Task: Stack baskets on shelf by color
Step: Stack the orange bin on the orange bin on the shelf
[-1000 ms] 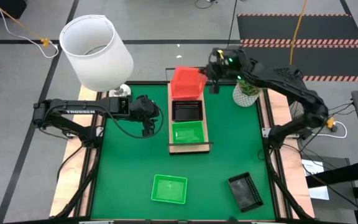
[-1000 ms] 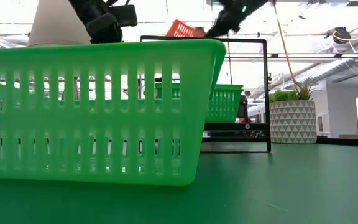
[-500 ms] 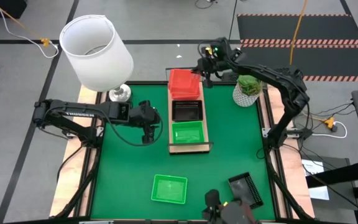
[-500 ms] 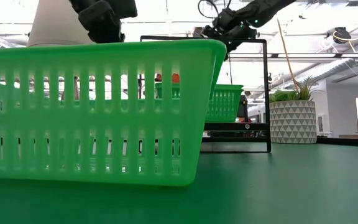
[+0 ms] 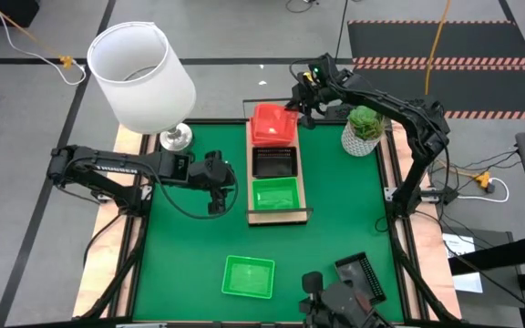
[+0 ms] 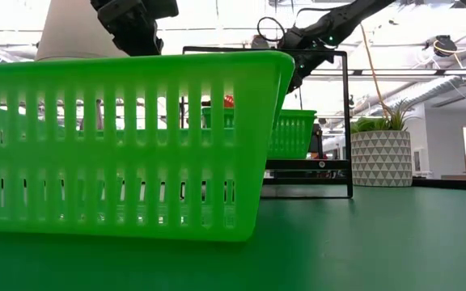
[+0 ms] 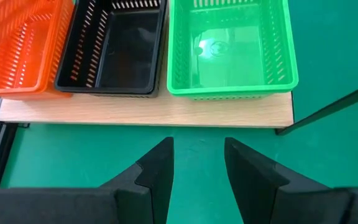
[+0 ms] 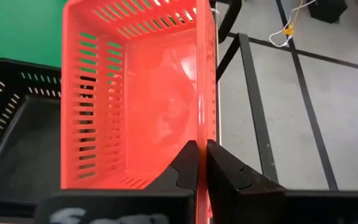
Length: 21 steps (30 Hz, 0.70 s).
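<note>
The right gripper (image 8: 202, 163) is clamped on the rim of the orange-red basket (image 5: 272, 123), a slatted plastic tray at the far end of the wooden shelf (image 5: 275, 216). Next come a black basket (image 5: 274, 162) and a green basket (image 5: 275, 193), both empty. The left gripper (image 7: 197, 163), fingers apart, hovers beside the shelf.

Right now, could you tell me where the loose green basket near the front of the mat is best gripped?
Probably on one slatted side wall. The green basket sits upright and open on the mat, walls clear all round, so a hand coming straight down can pinch the thin rim, one finger inside and one outside.
</note>
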### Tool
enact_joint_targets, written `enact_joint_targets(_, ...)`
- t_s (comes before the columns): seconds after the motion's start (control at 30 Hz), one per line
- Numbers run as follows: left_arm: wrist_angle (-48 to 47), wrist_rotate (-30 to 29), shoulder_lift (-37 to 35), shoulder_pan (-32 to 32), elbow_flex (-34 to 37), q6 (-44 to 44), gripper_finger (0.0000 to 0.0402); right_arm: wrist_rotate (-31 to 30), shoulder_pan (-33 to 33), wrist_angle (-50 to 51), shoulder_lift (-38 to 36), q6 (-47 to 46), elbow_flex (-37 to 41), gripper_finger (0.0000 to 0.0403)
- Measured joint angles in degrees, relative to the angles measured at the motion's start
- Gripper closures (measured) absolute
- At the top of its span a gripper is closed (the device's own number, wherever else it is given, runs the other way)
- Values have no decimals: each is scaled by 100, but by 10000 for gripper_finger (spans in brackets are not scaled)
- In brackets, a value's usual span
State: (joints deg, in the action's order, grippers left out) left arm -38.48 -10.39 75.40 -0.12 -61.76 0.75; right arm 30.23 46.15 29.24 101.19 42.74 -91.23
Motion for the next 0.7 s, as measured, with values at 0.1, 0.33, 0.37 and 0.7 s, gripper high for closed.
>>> enact_joint_targets(0.1, 34, 0, 0, 0, 0, 10, 256, -1, 0, 33, 2, -27, -1, 394)
enact_joint_targets(0.33, 140, -3, 0, 0, 0, 39, 256, -13, 2, 3, 4, -21, 217, 394)
enact_joint_targets(0.37, 134, -2, 0, 0, 0, 39, 256, -12, 1, -3, 3, -16, 248, 394)
enact_joint_targets(0.7, 105, -2, 0, 0, 0, 40, 256, -10, -2, 64, 0, -81, 276, 377)
